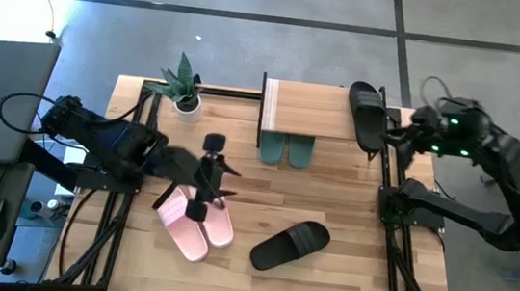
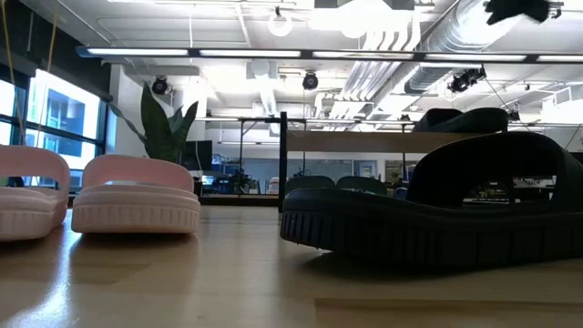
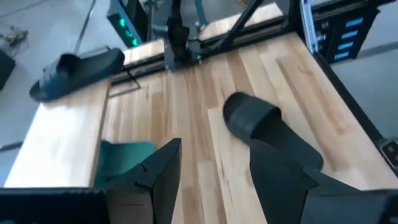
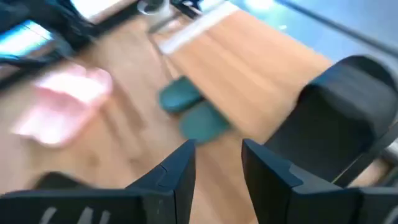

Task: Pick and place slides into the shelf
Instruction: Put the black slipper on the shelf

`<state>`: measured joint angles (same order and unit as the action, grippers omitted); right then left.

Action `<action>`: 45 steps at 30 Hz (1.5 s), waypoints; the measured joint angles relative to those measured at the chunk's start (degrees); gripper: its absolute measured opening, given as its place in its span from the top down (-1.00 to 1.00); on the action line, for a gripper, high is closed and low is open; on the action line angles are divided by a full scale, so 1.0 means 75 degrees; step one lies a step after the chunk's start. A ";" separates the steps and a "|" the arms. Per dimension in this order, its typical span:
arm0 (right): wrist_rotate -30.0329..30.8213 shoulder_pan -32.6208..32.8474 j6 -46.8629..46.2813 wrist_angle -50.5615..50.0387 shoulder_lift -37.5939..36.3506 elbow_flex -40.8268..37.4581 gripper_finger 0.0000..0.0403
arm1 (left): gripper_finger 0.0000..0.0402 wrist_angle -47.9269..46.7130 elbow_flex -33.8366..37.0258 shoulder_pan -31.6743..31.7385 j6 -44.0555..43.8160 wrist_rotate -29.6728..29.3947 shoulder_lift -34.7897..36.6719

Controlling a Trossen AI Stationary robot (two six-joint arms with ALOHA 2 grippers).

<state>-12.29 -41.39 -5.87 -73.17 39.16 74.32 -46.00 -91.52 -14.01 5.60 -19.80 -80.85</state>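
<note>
One black slide [image 1: 368,113] lies sole down on the right end of the shelf's top board [image 1: 307,110]. The other black slide [image 1: 290,246] lies sole down on the table, near its front. The pink pair [image 1: 195,226] sits side by side to its left. My right gripper [image 1: 395,135] hovers open just right of the shelf, beside the black slide [image 4: 348,112] there. My left gripper [image 1: 225,183] hangs open above the table's middle, over the pink pair, facing the loose black slide [image 3: 267,127]. Neither holds anything.
A teal pair [image 1: 287,150] stands under the shelf's board. A potted plant [image 1: 185,87] stands at the far left of the table. Black frame rails [image 1: 389,227] run along the table's left and right edges. Bare wood lies between the pink pair and the shelf.
</note>
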 joint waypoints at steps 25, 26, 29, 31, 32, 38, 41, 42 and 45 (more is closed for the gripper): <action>0.0866 -0.0134 -0.0774 -0.2206 -0.1409 0.0887 0.41 | 0.13 -0.1696 -0.3179 -0.0266 0.4872 -0.0014 -0.4702; 0.0893 -0.0133 -0.0758 -0.2214 -0.1429 0.0812 0.41 | 0.13 -0.1261 -0.3206 -0.0294 0.4904 -0.0006 -0.4846; 0.0979 -0.0133 -0.0749 -0.2244 -0.1444 0.0641 0.41 | 0.13 -0.0879 -0.3187 -0.0342 0.5051 0.0167 -0.5180; 0.0985 -0.0131 -0.0617 -0.2223 -0.1437 0.0520 0.41 | 0.13 -0.0476 -0.3200 -0.0380 0.5040 0.0329 -0.5378; 0.0978 -0.0131 -0.0573 -0.2184 -0.1443 0.0460 0.41 | 0.13 -0.0577 -0.3164 -0.0388 0.5042 0.0337 -0.5418; 0.0959 -0.0131 -0.0381 -0.2164 -0.1417 0.0198 0.41 | 0.13 0.0846 -0.3218 -0.0391 0.5031 0.0794 -0.5971; 0.0892 -0.0132 -0.0413 -0.2156 -0.1423 0.0207 0.41 | 0.13 0.1003 -0.3171 -0.0377 0.5045 0.1002 -0.6107; 0.0826 -0.0133 -0.0417 -0.2156 -0.1423 0.0207 0.41 | 0.13 0.1345 -0.3219 -0.0377 0.5059 0.1100 -0.6236; 0.0714 -0.0131 -0.0414 -0.2174 -0.1429 0.0210 0.41 | 0.13 0.1194 -0.3172 -0.0383 0.5096 0.1180 -0.6395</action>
<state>-6.94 -42.37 -8.98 -89.48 28.45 75.90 -37.04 -115.31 -16.88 43.81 -10.95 -128.81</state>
